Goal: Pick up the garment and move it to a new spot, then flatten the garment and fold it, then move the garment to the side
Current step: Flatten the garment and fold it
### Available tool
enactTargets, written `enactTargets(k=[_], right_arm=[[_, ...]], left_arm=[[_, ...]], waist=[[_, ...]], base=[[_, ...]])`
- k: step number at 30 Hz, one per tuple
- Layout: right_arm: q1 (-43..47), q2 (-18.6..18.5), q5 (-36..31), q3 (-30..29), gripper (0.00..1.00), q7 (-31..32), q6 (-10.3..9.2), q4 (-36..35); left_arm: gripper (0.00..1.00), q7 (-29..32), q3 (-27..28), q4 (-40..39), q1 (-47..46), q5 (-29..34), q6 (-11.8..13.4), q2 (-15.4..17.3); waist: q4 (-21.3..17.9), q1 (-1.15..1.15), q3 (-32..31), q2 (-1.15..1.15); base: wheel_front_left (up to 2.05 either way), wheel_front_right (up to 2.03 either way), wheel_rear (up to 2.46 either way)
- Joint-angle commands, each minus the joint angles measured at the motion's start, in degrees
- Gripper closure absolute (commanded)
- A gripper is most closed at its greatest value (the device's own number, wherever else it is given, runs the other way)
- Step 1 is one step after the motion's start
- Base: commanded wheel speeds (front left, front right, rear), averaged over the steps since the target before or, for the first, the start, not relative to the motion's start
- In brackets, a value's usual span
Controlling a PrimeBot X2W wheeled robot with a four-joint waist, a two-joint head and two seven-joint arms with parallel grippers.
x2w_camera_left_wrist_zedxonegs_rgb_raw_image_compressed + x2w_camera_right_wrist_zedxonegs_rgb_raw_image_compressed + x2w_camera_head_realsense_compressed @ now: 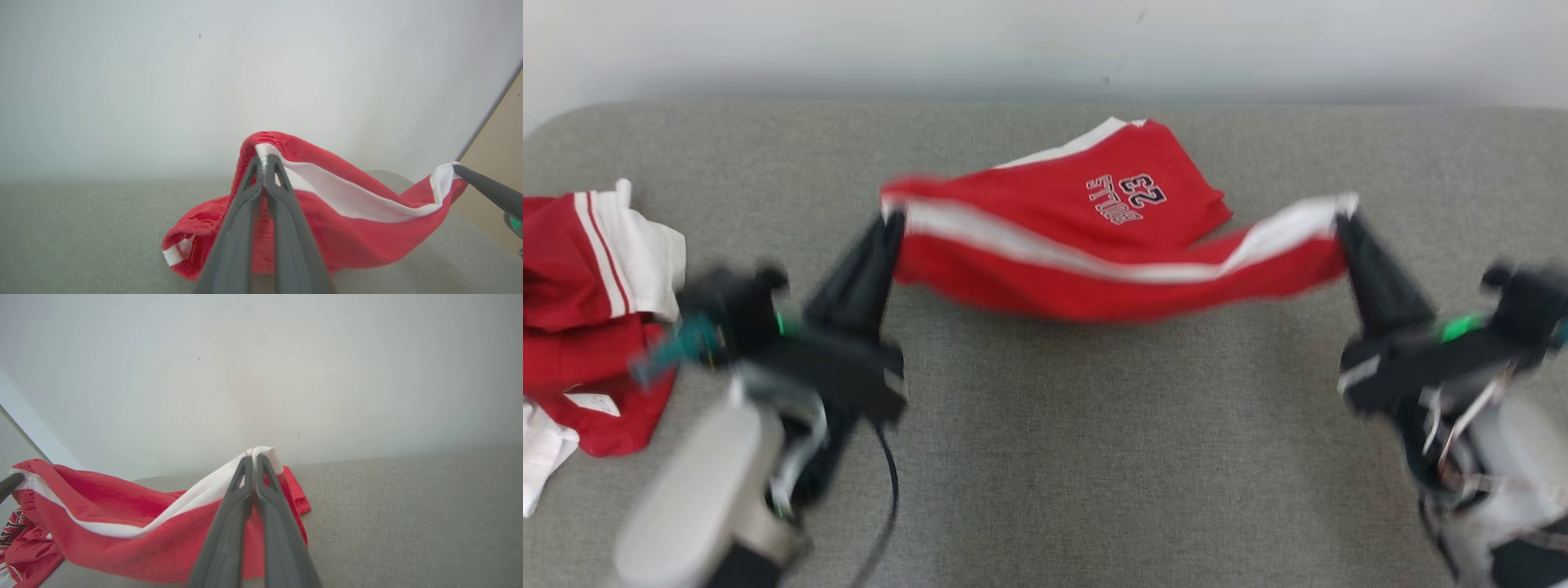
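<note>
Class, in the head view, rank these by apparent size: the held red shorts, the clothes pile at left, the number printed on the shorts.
Largest: shorts.
Then the pile, though the frame edge cuts it off.
Smallest: number.

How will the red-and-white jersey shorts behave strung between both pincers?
Probably floppy: the red-and-white jersey shorts sag in the middle between the left pincer and right pincer. Likely light, since thin fingertip pinches hold them. The far part rests on the grey fabric surface, so it may bunch.

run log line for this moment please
left end effector: shut on red shorts | right end effector: shut on red shorts | shorts: stretched between both, sagging | left side: other red-white garments
</note>
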Motion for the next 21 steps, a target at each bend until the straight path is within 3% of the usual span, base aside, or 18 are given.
enactTargets(k=[1, 5, 11, 21], right_arm=[[-4.06, -0.64, 0.86, -0.08, 1.00, 0.98, -0.11, 0.36], [-19.16, -0.99, 3.41, 0.53, 1.00, 5.63, -0.11, 4.45], [-42.85, 0.76, 4.17, 3.46, 1.00, 9.94, -0.11, 11.76], [-69.13, 3.94, 5.05, 4.60, 1.00, 7.84, -0.11, 26.94]], left_arm=[[1.00, 1.68, -0.38, 0.08, -4.58, -1.51, 0.07, 1.05], [1.00, 7.94, -1.00, 3.28, -20.87, -6.83, 0.07, 3.26], [1.00, 13.33, -2.68, 12.53, -44.56, -9.40, 0.08, 2.78], [1.00, 11.29, -3.41, 27.02, -69.06, -12.11, 0.08, -0.92]], waist=[[-0.42, -0.01, 2.69, -0.01], [-1.04, -0.01, 7.85, -0.01], [-1.63, -0.01, 16.04, -0.01], [-3.87, -0.01, 23.72, -0.01]], base=[[0.00, 0.00, 0.00], [0.00, 0.00, 0.00], [0.00, 0.00, 0.00], [0.00, 0.00, 0.00]])
